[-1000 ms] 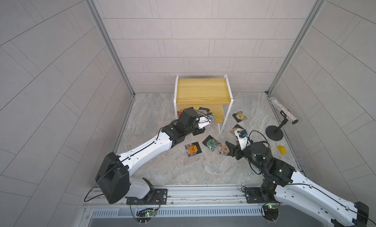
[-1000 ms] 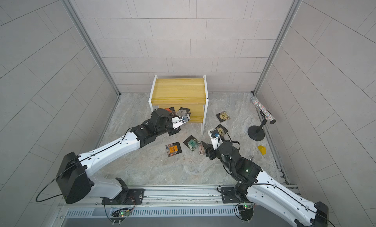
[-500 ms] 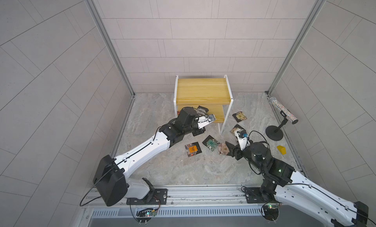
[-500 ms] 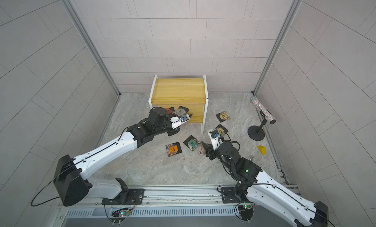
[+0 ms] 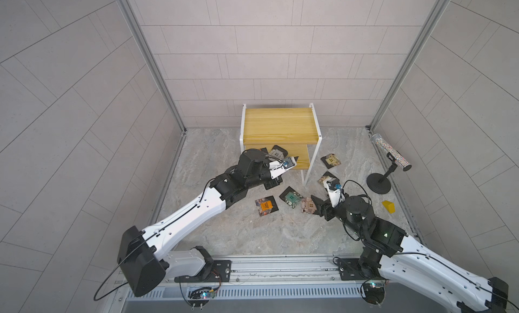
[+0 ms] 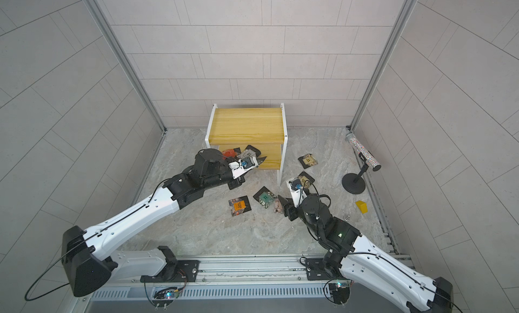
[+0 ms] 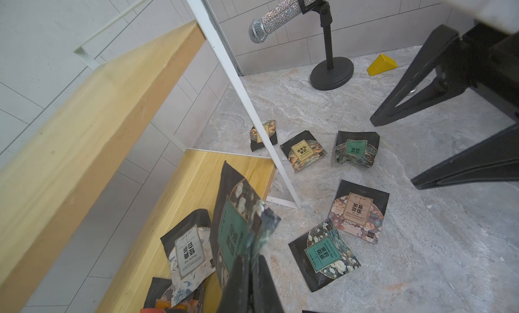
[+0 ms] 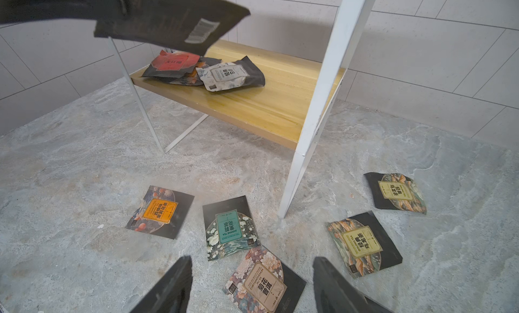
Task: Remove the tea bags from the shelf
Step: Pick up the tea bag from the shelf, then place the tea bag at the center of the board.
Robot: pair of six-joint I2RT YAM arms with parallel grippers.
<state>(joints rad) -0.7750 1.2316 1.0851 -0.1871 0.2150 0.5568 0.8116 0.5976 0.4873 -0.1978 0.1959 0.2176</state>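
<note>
Teal-label tea bag [image 7: 238, 227] pinched in left tool [image 7: 250, 282], arm outstretched at shelf [image 7: 84, 129] front; right tool [image 8: 252, 265] gaping, low beside shelf.

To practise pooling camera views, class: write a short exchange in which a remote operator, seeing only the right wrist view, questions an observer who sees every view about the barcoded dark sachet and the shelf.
Operator: What is this dark sachet that shows me only a barcode, near the shelf?
Observer: The left wrist view shows its other face. It is a tea bag with a teal label, held in the left gripper.
Operator: Is anything left higher up, out of my view?
Observer: No. In both top views the shelf's top board shows only bare wood.
</note>
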